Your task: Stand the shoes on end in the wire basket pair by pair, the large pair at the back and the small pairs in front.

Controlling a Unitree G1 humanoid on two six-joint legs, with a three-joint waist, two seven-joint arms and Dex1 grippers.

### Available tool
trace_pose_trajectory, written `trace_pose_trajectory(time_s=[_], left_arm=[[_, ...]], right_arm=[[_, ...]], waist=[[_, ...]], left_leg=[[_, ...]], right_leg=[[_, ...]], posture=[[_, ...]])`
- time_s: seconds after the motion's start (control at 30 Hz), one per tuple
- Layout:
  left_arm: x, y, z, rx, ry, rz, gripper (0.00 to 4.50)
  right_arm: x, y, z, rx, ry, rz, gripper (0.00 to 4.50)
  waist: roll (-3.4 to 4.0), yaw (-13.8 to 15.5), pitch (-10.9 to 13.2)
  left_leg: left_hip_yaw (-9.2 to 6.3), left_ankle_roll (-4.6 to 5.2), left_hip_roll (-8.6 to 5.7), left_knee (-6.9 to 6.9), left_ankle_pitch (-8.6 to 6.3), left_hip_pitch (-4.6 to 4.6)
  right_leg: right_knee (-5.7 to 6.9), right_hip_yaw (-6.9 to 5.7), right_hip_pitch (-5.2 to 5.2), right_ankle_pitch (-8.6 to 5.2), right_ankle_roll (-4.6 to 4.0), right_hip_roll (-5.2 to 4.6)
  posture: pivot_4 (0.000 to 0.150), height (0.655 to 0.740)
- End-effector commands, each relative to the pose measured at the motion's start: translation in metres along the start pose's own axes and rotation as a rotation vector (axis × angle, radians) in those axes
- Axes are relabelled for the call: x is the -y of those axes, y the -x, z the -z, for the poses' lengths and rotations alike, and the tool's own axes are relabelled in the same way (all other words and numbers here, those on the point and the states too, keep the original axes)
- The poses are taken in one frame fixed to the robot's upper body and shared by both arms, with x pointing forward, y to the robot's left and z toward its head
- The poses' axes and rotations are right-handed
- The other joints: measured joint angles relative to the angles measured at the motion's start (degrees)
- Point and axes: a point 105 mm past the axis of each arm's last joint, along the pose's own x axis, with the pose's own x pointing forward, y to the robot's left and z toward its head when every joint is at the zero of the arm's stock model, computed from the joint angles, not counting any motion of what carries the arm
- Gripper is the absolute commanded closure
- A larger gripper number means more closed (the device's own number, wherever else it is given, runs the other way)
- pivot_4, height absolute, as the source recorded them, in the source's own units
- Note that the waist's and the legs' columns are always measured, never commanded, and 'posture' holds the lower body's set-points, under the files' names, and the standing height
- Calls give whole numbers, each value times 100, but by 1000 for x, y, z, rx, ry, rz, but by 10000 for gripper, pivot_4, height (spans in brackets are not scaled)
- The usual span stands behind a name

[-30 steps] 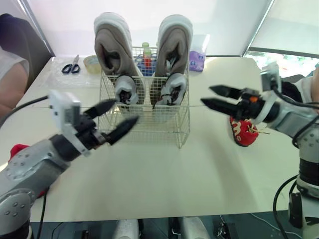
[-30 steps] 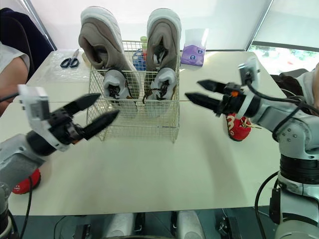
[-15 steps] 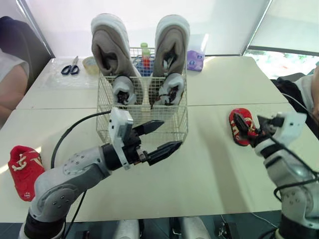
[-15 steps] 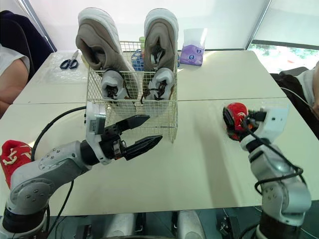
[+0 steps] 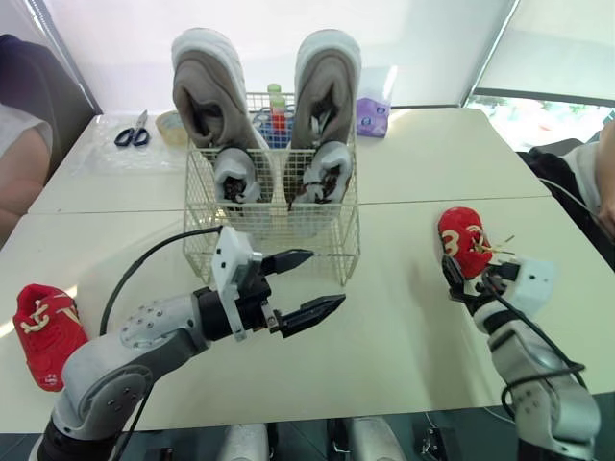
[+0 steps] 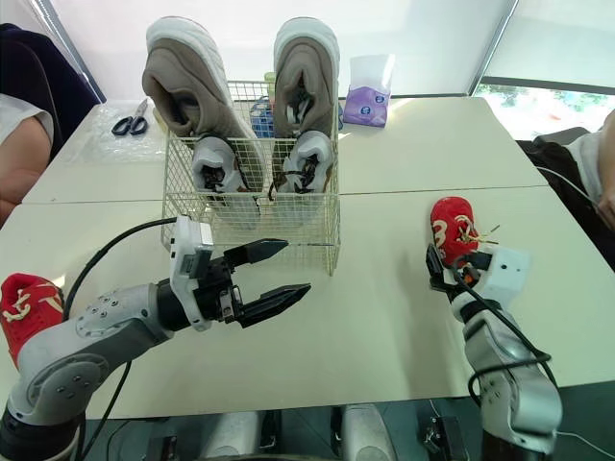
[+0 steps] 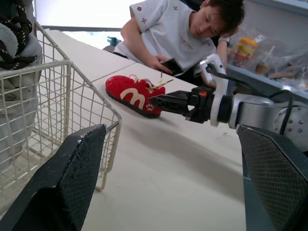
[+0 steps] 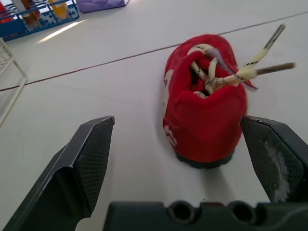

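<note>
Two pairs stand in the wire basket (image 5: 274, 240) — the red pair is left.
Large tan pair (image 5: 207, 91) at the back, small grey pair (image 5: 235, 175) in front; red shoes (image 5: 463, 240) (image 5: 46, 327) lie on the counter (image 5: 404, 346), well apart. Both tools are spread and empty — the right tool (image 8: 177, 125) faces one red shoe, the left tool (image 5: 325, 279) is by the basket.

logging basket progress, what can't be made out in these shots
Lower ends of the large shoes: left eye view, hidden behind the small grey shoes and basket wire.
Bottles behind the basket: left eye view, mostly hidden by the large shoes.
Left-hand red shoe: right eye view, cut off by the picture's edge.
Purple packet print: both eye views, too small to read.
</note>
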Motion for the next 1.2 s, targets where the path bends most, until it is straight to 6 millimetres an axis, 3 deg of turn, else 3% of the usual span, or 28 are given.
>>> trace_pose_trajectory(time_s=[0.03, 0.17, 0.3, 0.37, 0.43, 0.53, 0.67, 0.77, 0.87, 0.93, 1.03, 1.2], left_arm=[[2, 1, -4, 28, -30, -16, 379], [-1, 5, -5, 23, -42, -47, 0], [-2, 8, -4, 21, -47, -64, 0], [-2, 9, -5, 26, -44, -73, 0], [-5, 11, -11, 50, -25, -81, 0], [-11, 22, -33, 110, 22, -67, 0], [-31, 43, -83, 217, 33, -70, 0], [-47, 55, -116, 260, -4, -109, 0], [-75, 68, -138, 241, -9, -238, 0], [-94, 78, -153, 240, -17, -351, 0], [-98, 98, -184, 354, 80, -285, 0], [-84, 113, -198, 316, 136, -187, 0]], right_arm=[[4, -17, 7, 4, -12, 42, 0], [3, -29, 18, -7, -27, 28, 12527], [1, -31, 20, -6, -17, 20, 31977], [4, -32, 16, 10, -13, 26, 39185], [8, -34, 3, 52, 6, 39, 42355], [15, -43, -49, 210, 39, 56, 42355], [14, -52, -167, 518, 103, 5, 42355], [-19, -41, -245, 698, 189, -192, 42355], [-72, -15, -289, 784, 322, -499, 42355], [-108, 8, -300, 795, 393, -729, 42355], [-167, 41, -285, 733, 484, -1126, 42355], [-205, 69, -248, 628, 651, -1460, 42355]], waist=[[-1, -3, -1], [-1, -15, -1], [-1, -49, -3], [-1, -85, -3], [-1, -103, -3], [5, -114, 1], [66, -111, 39], [84, -109, 55], [79, -113, 53], [77, -116, 52], [77, -125, 55], [72, -98, 58]], left_leg=[[0, 0, 0, 0, 0, -2], [-1, 0, 0, 0, 0, -1], [-1, 0, 2, 0, 0, 3], [-3, 0, 3, 0, 0, 6], [-3, 0, 3, 0, 0, 6], [-1, 0, 3, 0, 0, 6], [5, 4, -4, 10, 3, -8], [2, 13, -26, 1, 8, -18], [-16, 15, -15, -9, 6, -17], [-23, 21, 3, -15, 1, -19], [-18, 22, 17, -19, 0, -22], [-11, 22, 21, -13, 0, -24]], right_leg=[[0, 0, -1, 1, -1, 0], [0, 0, 0, 10, -13, 1], [0, 0, 3, 10, -12, 1], [0, 0, 7, 10, -12, 2], [0, -1, 8, 11, -11, 1], [1, 0, 6, 18, 0, -1], [8, 3, -12, 25, -6, -1], [7, 4, -24, 29, 1, -2], [-1, 12, -15, 20, 15, 30], [-8, 49, -15, 20, 15, 66], [-4, 75, -25, 20, 14, 77], [-2, 75, -26, 21, 15, 63]], posture=[[1500, 7400], [1500, 7400], [1500, 7400], [1500, 7400], [1500, 7400], [1500, 7400], [1500, 7400], [1500, 7400], [1500, 7400], [1500, 7400], [1500, 7400], [1500, 7400]])
